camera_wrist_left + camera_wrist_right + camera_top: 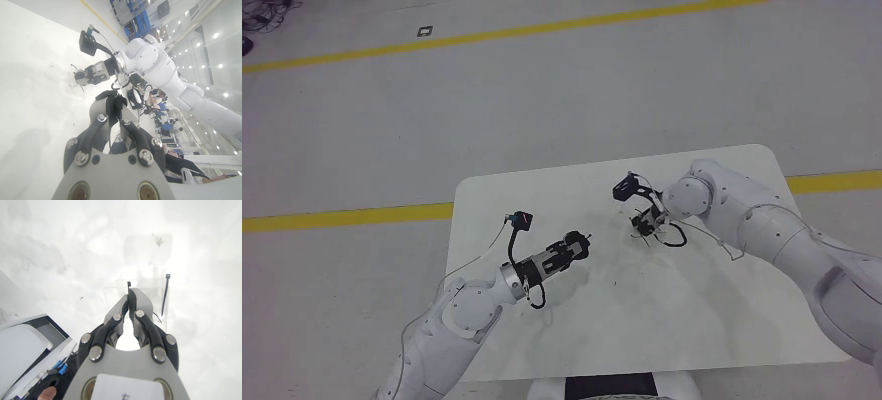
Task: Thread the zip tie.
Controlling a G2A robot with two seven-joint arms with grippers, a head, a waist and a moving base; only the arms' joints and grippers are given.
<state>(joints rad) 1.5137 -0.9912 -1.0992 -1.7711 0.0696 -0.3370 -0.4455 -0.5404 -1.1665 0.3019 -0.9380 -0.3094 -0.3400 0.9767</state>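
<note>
From above, the right claw [644, 226] sits at two o'clock of the left claw [580, 243] over the white table [692, 310]; the left wrist view shows the left claw clenched; the right wrist view shows the right claw grasping the zip tie [129, 284], head protruding, with a second zip tie [165, 294] lying just beside.

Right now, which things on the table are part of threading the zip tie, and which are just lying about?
For the job:
- zip tie, pinched in the right gripper
- left gripper, opposite it over the table

Lying about:
- spare zip tie, lying loose near the right gripper
- small dark speck on the table
</note>
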